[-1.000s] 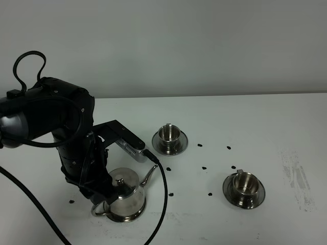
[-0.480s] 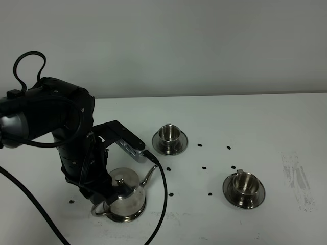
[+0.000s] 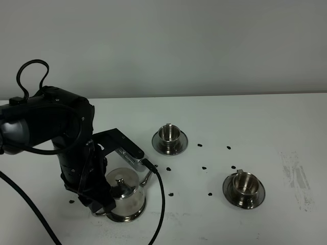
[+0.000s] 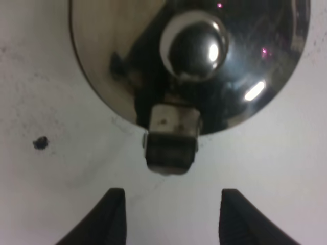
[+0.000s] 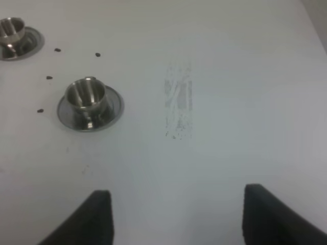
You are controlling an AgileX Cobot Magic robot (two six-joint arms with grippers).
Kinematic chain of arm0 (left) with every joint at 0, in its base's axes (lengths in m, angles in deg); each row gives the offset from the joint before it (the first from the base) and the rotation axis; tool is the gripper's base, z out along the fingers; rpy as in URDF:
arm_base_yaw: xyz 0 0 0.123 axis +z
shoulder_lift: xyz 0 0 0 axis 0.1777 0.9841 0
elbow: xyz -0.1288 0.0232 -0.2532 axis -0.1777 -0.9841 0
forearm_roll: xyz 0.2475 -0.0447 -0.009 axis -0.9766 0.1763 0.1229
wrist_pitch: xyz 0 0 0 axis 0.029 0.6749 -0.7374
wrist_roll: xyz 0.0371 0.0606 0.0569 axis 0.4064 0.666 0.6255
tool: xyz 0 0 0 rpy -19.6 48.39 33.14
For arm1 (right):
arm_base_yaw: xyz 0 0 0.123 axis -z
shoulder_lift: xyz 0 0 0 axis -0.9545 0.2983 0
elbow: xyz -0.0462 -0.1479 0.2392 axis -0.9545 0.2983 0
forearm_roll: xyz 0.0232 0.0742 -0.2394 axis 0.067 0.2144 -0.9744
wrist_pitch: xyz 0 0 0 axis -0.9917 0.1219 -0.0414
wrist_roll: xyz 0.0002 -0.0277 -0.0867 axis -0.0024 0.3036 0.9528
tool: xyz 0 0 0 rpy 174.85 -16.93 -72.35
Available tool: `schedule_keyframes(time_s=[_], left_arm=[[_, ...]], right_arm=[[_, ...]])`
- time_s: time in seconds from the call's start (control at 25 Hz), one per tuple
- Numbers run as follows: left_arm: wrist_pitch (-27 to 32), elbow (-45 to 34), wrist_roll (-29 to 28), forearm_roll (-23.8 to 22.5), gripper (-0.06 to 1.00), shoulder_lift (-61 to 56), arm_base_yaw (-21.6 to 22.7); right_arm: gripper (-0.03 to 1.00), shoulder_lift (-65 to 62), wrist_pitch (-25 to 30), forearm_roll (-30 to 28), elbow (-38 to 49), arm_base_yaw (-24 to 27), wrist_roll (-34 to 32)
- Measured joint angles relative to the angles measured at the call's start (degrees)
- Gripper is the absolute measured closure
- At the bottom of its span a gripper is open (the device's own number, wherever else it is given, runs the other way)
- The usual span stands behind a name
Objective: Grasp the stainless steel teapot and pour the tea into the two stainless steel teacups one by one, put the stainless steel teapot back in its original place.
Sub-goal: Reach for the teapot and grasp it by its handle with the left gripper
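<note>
Okay, quick rundown from my end, working outward from each set of fingers:

- Left gripper (image 4: 176,219): fingers (image 4: 113,217) are spread apart with only bare white table (image 4: 265,168) between them. Not gripping anything.
- Just ahead of those fingertips, lined up with the gap but not inside it, is the teapot's loop handle (image 4: 171,140).
- Past the handle comes the round lid knob (image 4: 194,46), with the stainless steel teapot (image 4: 240,87) body filling the view behind it. It's standing upright.
- From the high camera the teapot (image 3: 125,196) is tucked right under the left arm. A steel rim (image 3: 124,218) shows at the bottom, but that's the teapot's own base, not a saucer.
- One dark speck (image 4: 40,143) lies off to the side of the handle.
- Right gripper (image 5: 181,219): fingers (image 5: 97,217) are wide apart as well, hanging over empty tabletop.
- Ahead of them there's a greyish scuff mark (image 5: 179,102) on the table.
- Further ahead, toward the left arm's side, sits the nearer teacup (image 5: 86,97) on its saucer (image 5: 115,104).
- Furthest out on that same side is the second teacup (image 5: 11,28), half cut off by the frame edge, with a few more specks between the two cups.
</note>
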Motion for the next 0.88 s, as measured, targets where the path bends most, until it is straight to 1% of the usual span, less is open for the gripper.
schedule_keyframes(time_s=[0.24,0.6,0.88], left_arm=[[-2.3,-1.1,0.2,-0.1,0.46,0.0,0.0],[-2.8,-1.1,0.2,-0.9,0.46,1.7,0.0],[-4.3,-1.1,0.2,-1.2,0.46,2.3,0.0]], right_arm=[[0.41,0.0,0.0,0.0,0.0,0.0,0.0],[0.41,0.0,0.0,0.0,0.0,0.0,0.0],[0.41,0.0,0.0,0.0,0.0,0.0,0.0]])
